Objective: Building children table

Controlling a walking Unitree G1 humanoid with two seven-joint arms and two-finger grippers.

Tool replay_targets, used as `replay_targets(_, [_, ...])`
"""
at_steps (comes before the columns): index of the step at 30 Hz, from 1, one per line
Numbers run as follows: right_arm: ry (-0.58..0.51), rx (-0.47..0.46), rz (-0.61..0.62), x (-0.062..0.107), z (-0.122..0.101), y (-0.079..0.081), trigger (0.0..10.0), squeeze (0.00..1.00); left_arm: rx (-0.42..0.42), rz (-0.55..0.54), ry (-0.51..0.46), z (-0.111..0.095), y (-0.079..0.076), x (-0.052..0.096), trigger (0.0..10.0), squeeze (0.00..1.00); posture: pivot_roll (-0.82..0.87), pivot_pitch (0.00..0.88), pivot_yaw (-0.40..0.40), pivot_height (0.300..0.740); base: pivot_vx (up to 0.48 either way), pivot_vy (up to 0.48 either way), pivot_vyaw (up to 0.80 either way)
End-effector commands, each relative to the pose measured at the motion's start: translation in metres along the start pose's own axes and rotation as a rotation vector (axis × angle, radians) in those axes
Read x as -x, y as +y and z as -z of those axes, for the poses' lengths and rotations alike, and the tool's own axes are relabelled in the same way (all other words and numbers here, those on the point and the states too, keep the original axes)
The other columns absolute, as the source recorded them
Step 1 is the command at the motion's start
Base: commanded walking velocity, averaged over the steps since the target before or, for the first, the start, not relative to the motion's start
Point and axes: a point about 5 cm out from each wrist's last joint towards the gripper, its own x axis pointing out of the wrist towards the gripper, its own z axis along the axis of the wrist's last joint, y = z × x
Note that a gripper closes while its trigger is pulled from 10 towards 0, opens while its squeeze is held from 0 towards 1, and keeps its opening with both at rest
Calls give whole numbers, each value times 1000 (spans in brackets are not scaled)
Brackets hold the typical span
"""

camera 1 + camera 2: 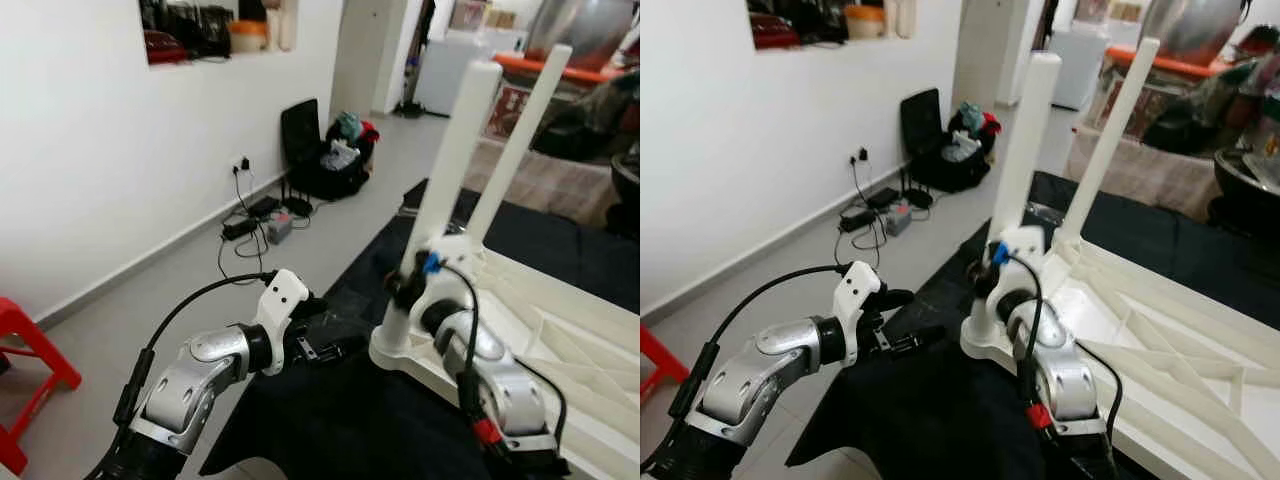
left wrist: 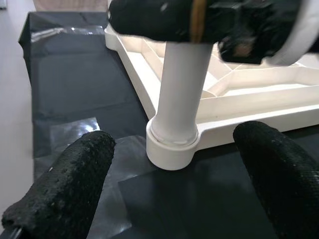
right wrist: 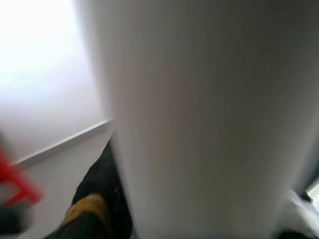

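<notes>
We stand in a room with a white wall (image 1: 90,150) on our left and a pale grey floor (image 1: 150,300), and before us a black sheet (image 1: 340,410) lies spread over a raised work table. On that sheet rests the white table (image 1: 560,330), turned upside down so its ribbed underside faces up. Two white legs rise from it: the near leg (image 1: 455,150) stands upright in the corner socket (image 2: 172,147) at the table's near-left corner, and the far leg (image 1: 520,130) stands just behind it, leaning slightly right.

Our right gripper (image 1: 412,280) sits low on the near leg, just above the socket; its fingers wrap the leg and appear clamped on it, and the right wrist view shows the leg's white shaft right against the camera. Our left gripper (image 1: 330,335) hovers over the sheet just left of the socket, touching nothing; in the left wrist view its two fingers (image 2: 70,179) stand wide apart with the socket between them, some way ahead.

Further off, by the wall, lie cables (image 1: 250,225) and a black bag (image 1: 325,160) on the floor. A red stool (image 1: 25,370) stands at our far left.
</notes>
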Motion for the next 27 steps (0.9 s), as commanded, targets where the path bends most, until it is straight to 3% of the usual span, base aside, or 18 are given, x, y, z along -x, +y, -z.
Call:
replay_targets(1, [-98,-1,-324,10,-20,30,10000,0,-4,-1,13,2,2,3,10000,0,85,0,-77,740,0,0,0])
replay_targets(3, [-102,34,-544,28,-22,45,10000,0,-4,1,14,3,1,3,10000,0,86,0,-77,740,0,0,0])
replay_targets(7, [-66,124,-653,39,-13,51,10000,0,-6,7,13,2,0,1,10000,0,89,0,-80,740,0,0,0])
replay_targets(11, [-56,127,-688,40,-8,50,10000,0,-7,6,11,1,0,1,10000,0,93,0,-81,740,0,0,0])
replay_targets(12, [-55,125,-689,40,-7,49,4706,0,-6,6,12,1,0,2,10000,0,96,0,-81,740,0,0,0])
replay_targets(13, [-54,123,-689,39,-6,48,4706,0,-6,6,12,1,0,2,10000,0,96,0,-81,740,0,0,0])
replay_targets(14, [-4,157,-548,26,2,37,0,0,-6,8,13,1,-1,2,10000,0,95,0,-79,740,0,0,0])
replay_targets(15, [61,203,-371,13,11,21,0,0,-6,9,13,2,-2,2,10000,0,95,0,-80,740,0,0,0])
replay_targets(16, [61,203,-371,13,11,21,0,0,-6,9,13,2,-2,2,10000,0,95,0,-80,740,0,0,0])
replay_targets(17, [103,241,-250,5,17,11,0,0,-5,10,14,2,-2,2,10000,0,95,0,-80,740,0,0,0])
replay_targets(18, [183,208,155,-3,25,-31,0,0,-4,11,13,2,-3,2,10000,0,92,0,-82,740,0,0,0])
replay_targets(20, [183,208,155,-3,25,-31,0,0,-4,11,13,2,-3,2,10000,0,92,0,-82,740,0,0,0])
replay_targets(22, [297,127,642,9,41,-78,0,0,-3,12,12,2,-4,2,10000,0,97,0,-84,740,0,0,0])
replay_targets(23, [297,127,642,9,41,-78,0,0,-3,12,12,2,-4,2,10000,0,97,0,-84,740,0,0,0])
replay_targets(24, [316,116,757,18,46,-86,0,0,-3,12,10,1,-4,2,10000,0,95,0,-81,740,0,0,0])
replay_targets(27, [290,70,671,16,48,-72,0,0,-2,15,11,2,-4,2,10000,0,89,0,-79,740,0,0,0])
